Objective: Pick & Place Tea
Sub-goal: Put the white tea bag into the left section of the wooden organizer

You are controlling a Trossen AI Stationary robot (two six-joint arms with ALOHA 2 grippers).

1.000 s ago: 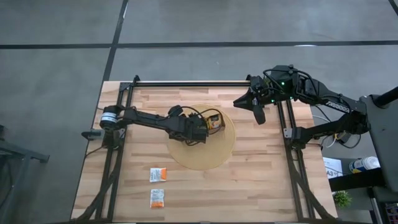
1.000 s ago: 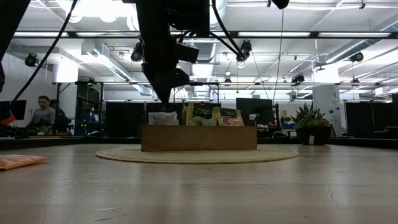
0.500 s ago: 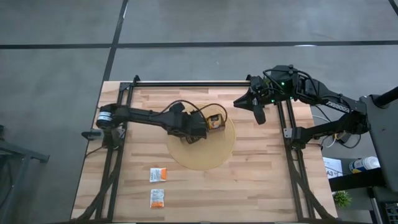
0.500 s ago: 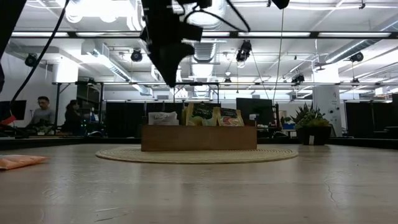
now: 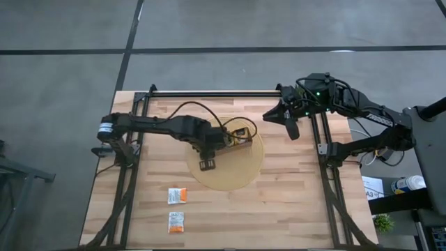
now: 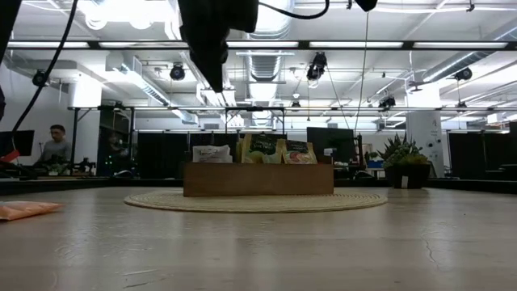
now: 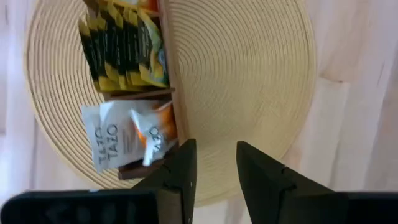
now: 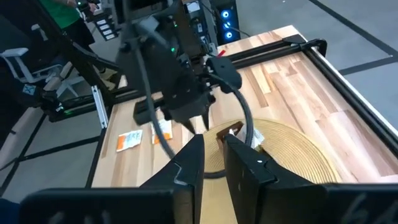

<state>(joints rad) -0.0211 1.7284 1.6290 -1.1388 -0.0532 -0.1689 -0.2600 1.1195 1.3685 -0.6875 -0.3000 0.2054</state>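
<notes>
1. Table (image 5: 293,202): pale wood planks with a dark frame round it.
2. Mat (image 5: 244,171): round, woven, straw-coloured, lying mid-table.
3. Tray (image 6: 258,179): brown wood, standing on the mat, sachets upright in its compartments.
4. Tea in tray: a row of yellow-green sachets (image 7: 124,46) with dark labels fills one compartment; next to it several white sachets (image 7: 115,137) with grey lettering, one showing orange, lean in an end compartment. In the low view their tops show above the tray wall.
5. Tea on table: two white-and-orange sachets, flat and square, lying near each other on bare wood well apart from the mat, one (image 5: 178,196) nearer the mat, the other (image 5: 176,222) nearer the table edge.
6. Left gripper (image 5: 208,164): above the mat just beside the tray, fingers parted with a clear gap, nothing between them.
7. Right gripper (image 5: 291,130): raised over the table's far right side, away from the mat; fingers a narrow slit apart, holding nothing.
</notes>
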